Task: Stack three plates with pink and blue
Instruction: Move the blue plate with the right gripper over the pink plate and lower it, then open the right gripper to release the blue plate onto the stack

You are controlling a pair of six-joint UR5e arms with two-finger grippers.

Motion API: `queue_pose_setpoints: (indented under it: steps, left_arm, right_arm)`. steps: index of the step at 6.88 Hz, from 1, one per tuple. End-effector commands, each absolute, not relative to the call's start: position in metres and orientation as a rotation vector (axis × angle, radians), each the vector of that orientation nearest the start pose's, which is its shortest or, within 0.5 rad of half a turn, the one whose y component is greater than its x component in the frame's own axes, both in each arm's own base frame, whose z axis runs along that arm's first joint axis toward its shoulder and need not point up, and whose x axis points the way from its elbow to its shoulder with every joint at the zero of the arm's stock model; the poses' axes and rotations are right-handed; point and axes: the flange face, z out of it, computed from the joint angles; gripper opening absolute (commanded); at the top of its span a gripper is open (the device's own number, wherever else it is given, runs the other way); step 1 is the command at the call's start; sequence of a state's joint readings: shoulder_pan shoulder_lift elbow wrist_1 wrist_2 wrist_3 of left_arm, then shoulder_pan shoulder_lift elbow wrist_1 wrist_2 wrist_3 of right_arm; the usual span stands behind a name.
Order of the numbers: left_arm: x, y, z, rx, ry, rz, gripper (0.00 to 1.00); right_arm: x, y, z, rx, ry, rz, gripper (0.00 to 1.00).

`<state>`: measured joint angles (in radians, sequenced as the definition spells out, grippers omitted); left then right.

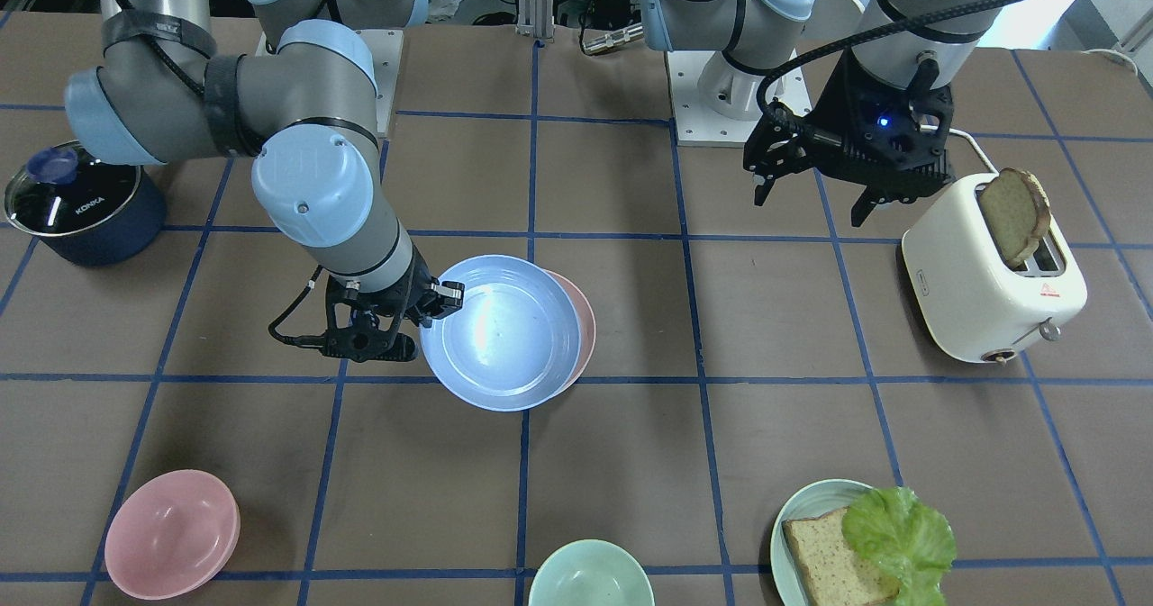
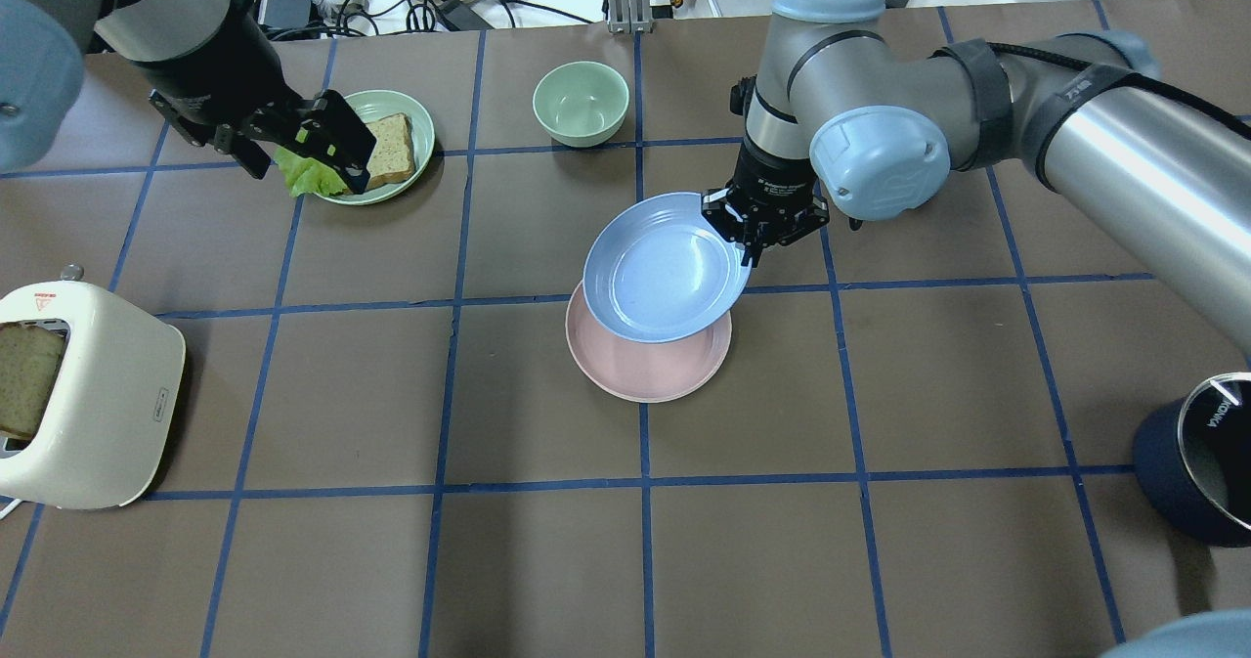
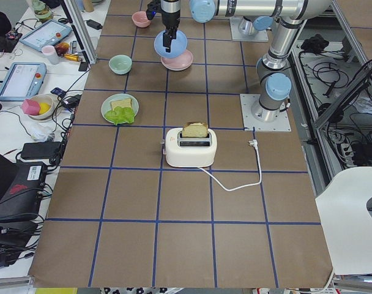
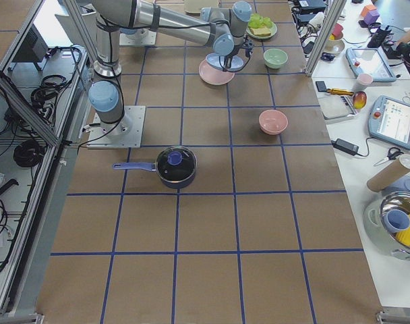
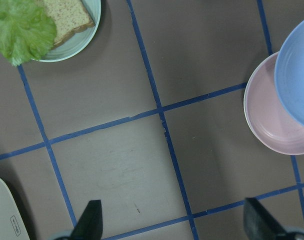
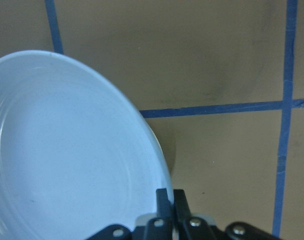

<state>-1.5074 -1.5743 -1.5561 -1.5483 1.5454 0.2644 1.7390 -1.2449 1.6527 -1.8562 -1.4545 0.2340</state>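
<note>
Exterior front-facing: right gripper (image 1: 440, 301) clamped on rim of blue plate (image 1: 500, 331), held above pink plate (image 1: 584, 316), off-centre.
Overhead exterior: overhang of blue past pink on claw side. Best to push away from claw until rims match, level, lower gently, only then unclamp.
Left wrist-mounted: left gripper (image 5: 172, 222) spread wide, empty, well apart from stack.
Cream plate not made out.

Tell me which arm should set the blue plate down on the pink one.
The right arm. Its jaws are shut on the rim of the blue plate, which it holds partly over the pink plate. The left arm hangs off to the side, jaws open and empty.
</note>
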Motion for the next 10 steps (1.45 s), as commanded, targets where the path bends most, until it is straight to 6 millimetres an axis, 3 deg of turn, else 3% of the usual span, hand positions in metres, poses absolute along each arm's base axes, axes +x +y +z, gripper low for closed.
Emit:
queue_pose_setpoints:
  steps: [1,2,4,5,6,7,8,10]
  left_arm:
    - [-0.098,-0.502,0.498,0.123,3.154,-0.061,1.0]
    - [-0.099,-0.501,0.499,0.026,3.158,-0.063,1.0]
    - [-0.098,-0.504,0.497,-0.004,3.156,-0.067,1.0]
    - [-0.098,-0.503,0.498,-0.004,3.152,-0.067,1.0]
    - [-0.098,-0.501,0.5,-0.007,3.152,-0.064,1.0]
    - [-0.098,-0.5,0.501,-0.007,3.153,-0.072,1.0]
    - [-0.098,-0.5,0.503,-0.004,3.151,-0.076,1.0]
    - [-0.098,-0.502,0.502,-0.004,3.152,-0.084,1.0]
  right_arm:
    - [0.26,-0.544,0.289,0.1,3.039,0.25,0.0]
    - [0.261,-0.541,0.285,0.096,3.04,0.264,0.0]
    - [0.257,-0.524,0.259,0.098,3.04,0.256,0.01]
    - [0.257,-0.523,0.258,0.098,3.037,0.231,0.06]
    - [0.261,-0.522,0.258,0.139,3.008,0.241,0.25]
    - [0.262,-0.522,0.257,0.193,2.999,0.25,0.65]
    - [0.262,-0.524,0.26,0.187,3.0,0.235,0.94]
    - [0.244,-0.552,0.29,0.082,3.009,0.115,1.0]
